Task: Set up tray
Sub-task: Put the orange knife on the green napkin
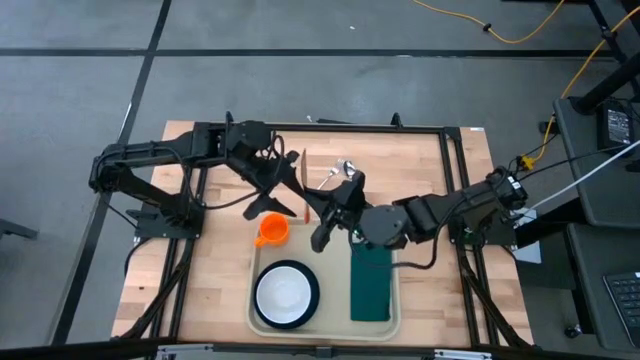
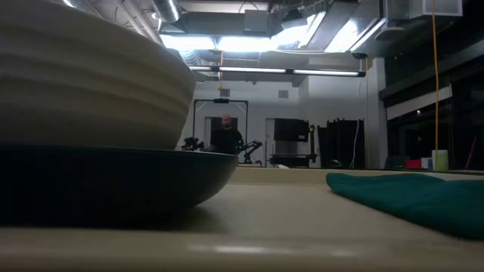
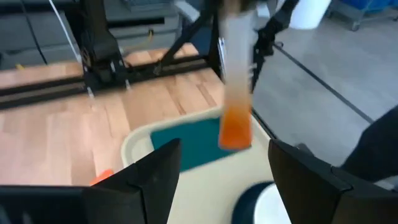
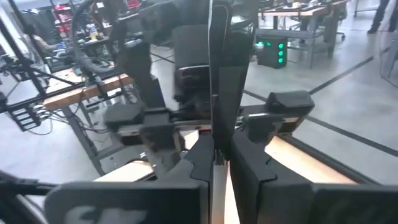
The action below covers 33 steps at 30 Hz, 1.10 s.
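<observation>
On the near half of the wooden worktop lies the tray, beige, rimmed, its longer side toward the near edge and its long axis running across from left to right. Contents: white bowl on dark plate in the left half; green napkin in the right half, laid lengthwise from the far rim to the near one, probably to take cutlery. Orange cup at the far-left corner, whether on the rim or just off it cannot be told. Left hand, fingers spread, empty, beyond the cup. Right hand, fingers closed on a thin utensil, held upright above the tray's far rim near the napkin.
</observation>
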{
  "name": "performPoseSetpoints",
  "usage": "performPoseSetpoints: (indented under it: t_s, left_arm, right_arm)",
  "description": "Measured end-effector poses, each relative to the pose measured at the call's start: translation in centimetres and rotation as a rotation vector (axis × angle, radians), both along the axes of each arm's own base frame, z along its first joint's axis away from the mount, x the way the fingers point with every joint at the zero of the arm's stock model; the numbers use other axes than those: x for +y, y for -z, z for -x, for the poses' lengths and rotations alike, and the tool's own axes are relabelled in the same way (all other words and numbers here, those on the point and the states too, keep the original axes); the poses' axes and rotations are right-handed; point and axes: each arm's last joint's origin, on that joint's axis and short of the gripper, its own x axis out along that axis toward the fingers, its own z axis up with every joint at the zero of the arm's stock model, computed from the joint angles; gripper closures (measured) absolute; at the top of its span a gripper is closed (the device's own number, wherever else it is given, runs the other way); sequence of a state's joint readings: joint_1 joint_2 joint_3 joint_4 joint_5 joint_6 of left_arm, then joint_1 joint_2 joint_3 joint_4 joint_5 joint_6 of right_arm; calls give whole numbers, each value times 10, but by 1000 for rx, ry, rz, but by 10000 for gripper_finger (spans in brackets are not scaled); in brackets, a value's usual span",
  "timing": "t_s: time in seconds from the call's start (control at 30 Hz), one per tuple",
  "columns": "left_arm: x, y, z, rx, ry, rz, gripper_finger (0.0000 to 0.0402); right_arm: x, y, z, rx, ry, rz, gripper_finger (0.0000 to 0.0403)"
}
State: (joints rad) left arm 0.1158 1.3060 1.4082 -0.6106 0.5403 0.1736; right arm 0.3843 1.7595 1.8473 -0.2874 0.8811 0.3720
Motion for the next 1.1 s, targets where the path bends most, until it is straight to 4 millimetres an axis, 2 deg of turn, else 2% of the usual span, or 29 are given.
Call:
performPoseSetpoints:
  t_s: [0.3,0.47,0.67,0.93,1.1]
  left_arm:
    - [2,-7,-5,-75,-81,-12,168]
    - [2,-8,-5,-77,-110,-18,185]
    - [2,-9,-5,-79,-114,-8,240]
    - [2,-8,-5,-73,-117,3,358]
    - [3,-8,-5,-68,-126,10,362]
  right_arm:
    - [-16,-2,-7,-13,-27,-5,369]
    - [-23,-4,-10,-18,-30,5,369]
    - [-28,-3,-11,-7,-44,4,369]
    - [-32,-4,-11,6,-44,31,369]
    - [-35,-5,-11,11,-52,34,369]
